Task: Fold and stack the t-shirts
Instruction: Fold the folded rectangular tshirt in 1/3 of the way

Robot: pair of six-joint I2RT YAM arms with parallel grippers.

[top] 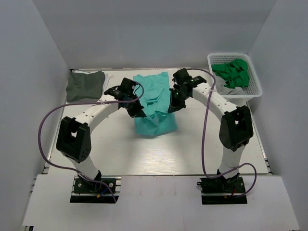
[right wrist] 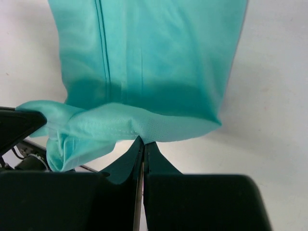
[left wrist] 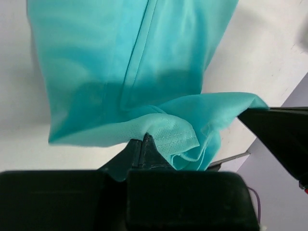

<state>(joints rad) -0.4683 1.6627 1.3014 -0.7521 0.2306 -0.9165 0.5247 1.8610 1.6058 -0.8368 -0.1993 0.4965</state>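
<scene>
**Top view, left to right.** Upper left: a dark grey-olive t-shirt [top: 85,85] lies folded into a compact rectangle on the table [top: 144,154]; it is judged to be done and the base of the stack. Centre: the teal t-shirt [top: 153,98] lies lengthwise, flat at the far end and doubled and bunched at the near end. Its fold is judged under way, not complete. The left gripper [top: 139,113] is at its left edge and the right gripper [top: 172,107] at its right edge, with the cloth between them. Upper right: a white basket [top: 240,95] holds green cloth [top: 234,73], whose kind cannot be told.

**Left wrist view.** The jaws are pressed together at lower centre and pinch a stitched hem of the teal t-shirt. The cloth spreads from them toward the top of the frame.

**Right wrist view.** The jaws pinch the hem in the same way, with the cloth above them.

**Remaining, by judgement.** Finish the folds, then place the teal t-shirt on the grey-olive one, which lies well apart.
</scene>
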